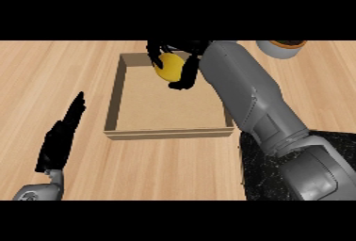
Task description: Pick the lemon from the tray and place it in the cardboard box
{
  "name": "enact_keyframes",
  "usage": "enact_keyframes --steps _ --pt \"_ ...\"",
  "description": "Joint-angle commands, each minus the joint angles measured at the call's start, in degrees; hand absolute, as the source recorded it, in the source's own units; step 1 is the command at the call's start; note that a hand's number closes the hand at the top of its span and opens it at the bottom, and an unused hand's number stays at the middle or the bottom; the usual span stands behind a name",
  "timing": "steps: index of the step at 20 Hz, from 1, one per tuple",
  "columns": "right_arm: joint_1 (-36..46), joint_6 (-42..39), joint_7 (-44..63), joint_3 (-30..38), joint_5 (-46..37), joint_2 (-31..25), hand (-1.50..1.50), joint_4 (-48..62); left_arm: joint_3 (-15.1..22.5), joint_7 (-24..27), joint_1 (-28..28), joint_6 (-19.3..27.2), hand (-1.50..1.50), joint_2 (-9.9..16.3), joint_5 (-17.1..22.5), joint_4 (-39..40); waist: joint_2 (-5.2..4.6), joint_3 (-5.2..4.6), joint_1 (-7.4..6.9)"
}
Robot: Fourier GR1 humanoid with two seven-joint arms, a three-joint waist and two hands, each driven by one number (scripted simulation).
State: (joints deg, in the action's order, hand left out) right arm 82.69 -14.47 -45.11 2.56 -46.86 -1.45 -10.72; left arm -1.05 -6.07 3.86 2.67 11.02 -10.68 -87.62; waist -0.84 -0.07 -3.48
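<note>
Right hand [173, 63] curled round the lemon [169, 67], fingers and thumb wrapped on both sides; approx. half the fruit shows yellow between them. Lemon is held over the far part of the cardboard box [115, 99], just inside the far wall, w/ bare box floor showing near of it. Whether it hangs above the floor or touches it: cannot tell from this view. Lemon's long axis runs roughly far-to-near, tilted slightly. Key relation: lemon lies inside the box outline, so the release spot is judged directly below the hand; no sideways travel req'd, only a short lowering and a spreading of the fingers. Right forearm crosses the box's right wall from the near right, over the dark tray [261, 174]. Left hand [61, 136] rests at near left, fingers straight and together, well apart from box; right hand is the one nearer the box. Pot [278, 49] at far right, unrelated
</note>
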Motion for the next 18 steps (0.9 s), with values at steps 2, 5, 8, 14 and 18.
enact_keyframes --steps 2,5,8,14,18 --pt "-1.78 4.12 2.93 -3.47 -0.64 1.40 1.50 3.09 2.01 1.02 -2.00 -0.31 0.00 -0.48 -1.45 -1.20 -0.45 -0.01 -2.02" --pt "-0.93 0.71 5.95 -3.30 2.60 1.43 -1.50 4.36 1.63 0.98 2.61 -0.40 0.00 -1.38 -1.07 3.44 -0.47 -0.05 -1.95" --pt "-3.13 3.91 6.19 -4.55 3.45 1.44 -1.50 4.78 2.02 -0.40 3.30 -1.78 0.00 -0.86 -0.50 1.40 -0.71 -0.04 -4.22" --pt "-4.64 1.68 4.42 0.61 11.69 1.45 -1.50 4.49 2.80 3.63 2.14 -0.11 0.00 -2.19 -2.10 3.61 -0.88 -0.02 -4.38" --pt "-1.93 -0.14 7.87 8.25 19.27 1.45 -1.50 5.10 3.19 0.18 3.68 1.17 0.00 -3.08 -3.06 2.85 -0.91 0.05 -2.61"
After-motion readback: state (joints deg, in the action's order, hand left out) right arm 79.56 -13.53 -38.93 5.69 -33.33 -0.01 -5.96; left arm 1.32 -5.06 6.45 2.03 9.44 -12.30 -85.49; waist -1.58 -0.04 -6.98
